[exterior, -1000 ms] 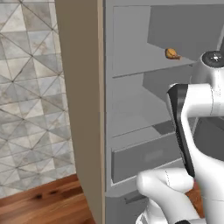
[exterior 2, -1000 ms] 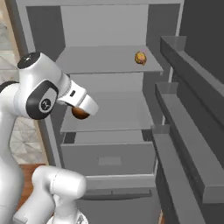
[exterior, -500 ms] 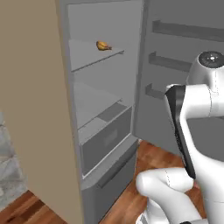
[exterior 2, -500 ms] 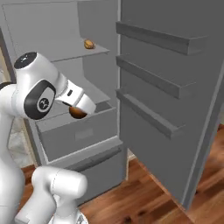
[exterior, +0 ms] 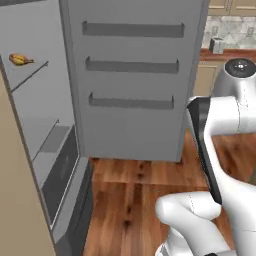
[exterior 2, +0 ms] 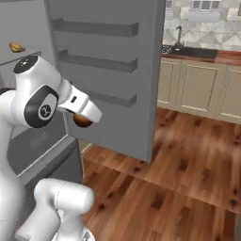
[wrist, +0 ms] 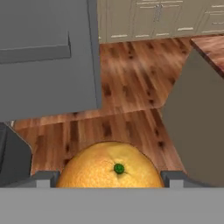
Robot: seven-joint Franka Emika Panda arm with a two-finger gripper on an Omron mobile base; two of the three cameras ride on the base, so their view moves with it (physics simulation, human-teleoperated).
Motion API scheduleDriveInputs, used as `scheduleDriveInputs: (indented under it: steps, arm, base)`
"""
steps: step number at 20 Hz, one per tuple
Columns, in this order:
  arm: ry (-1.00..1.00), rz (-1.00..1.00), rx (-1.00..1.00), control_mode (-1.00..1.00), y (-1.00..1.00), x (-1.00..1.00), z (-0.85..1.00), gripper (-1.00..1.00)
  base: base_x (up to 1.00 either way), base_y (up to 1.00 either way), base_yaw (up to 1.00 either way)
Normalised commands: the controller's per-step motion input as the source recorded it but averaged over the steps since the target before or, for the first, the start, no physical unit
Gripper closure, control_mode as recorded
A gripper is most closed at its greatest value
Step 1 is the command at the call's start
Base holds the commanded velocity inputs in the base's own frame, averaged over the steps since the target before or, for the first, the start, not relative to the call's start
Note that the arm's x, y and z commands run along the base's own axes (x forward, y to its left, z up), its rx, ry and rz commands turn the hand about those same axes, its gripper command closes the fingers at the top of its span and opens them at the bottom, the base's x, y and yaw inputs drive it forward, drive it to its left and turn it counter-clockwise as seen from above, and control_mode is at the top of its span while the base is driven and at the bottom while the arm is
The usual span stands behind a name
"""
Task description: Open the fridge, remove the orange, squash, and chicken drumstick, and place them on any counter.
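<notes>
Gripping the orange, the fingers stand one on each side of the fruit, which fills the gap between them in the hand view, its small green stem scar facing the camera. From the right base view the same orange shows as a rounded orange-brown shape tucked under the white wrist, held in the air in front of the open fridge door's lower part and above the wood floor.

Beside the arm the fridge stands with its door swung wide open. Three grey door racks run across the inside of the door, one above another, with nothing visible in them. On an upper shelf inside the light grey fridge lies the chicken drumstick, golden-brown and on its side; it also shows at the far left of the right base view. Lower shelves and the drawer fronts beneath look bare from these angles.

Beyond the door, beige cabinets carry a reddish-brown counter with a dark sink and faucet along the tiled wall.
</notes>
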Motion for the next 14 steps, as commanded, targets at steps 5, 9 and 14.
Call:
scheduleDriveInputs:
  steps: [5,9,14]
  arm:
    - [0.0,0.0,0.0,1.0,0.0,0.0,0.0,1.0]
    - [0.0,0.0,0.0,1.0,0.0,0.0,0.0,1.0]
    - [0.0,0.0,0.0,1.0,0.0,0.0,0.0,1.0]
  base:
    - [-0.19,-0.09,-0.91]
    - [-0.03,-0.4,-0.86]
    - [0.0,-0.68,-0.81]
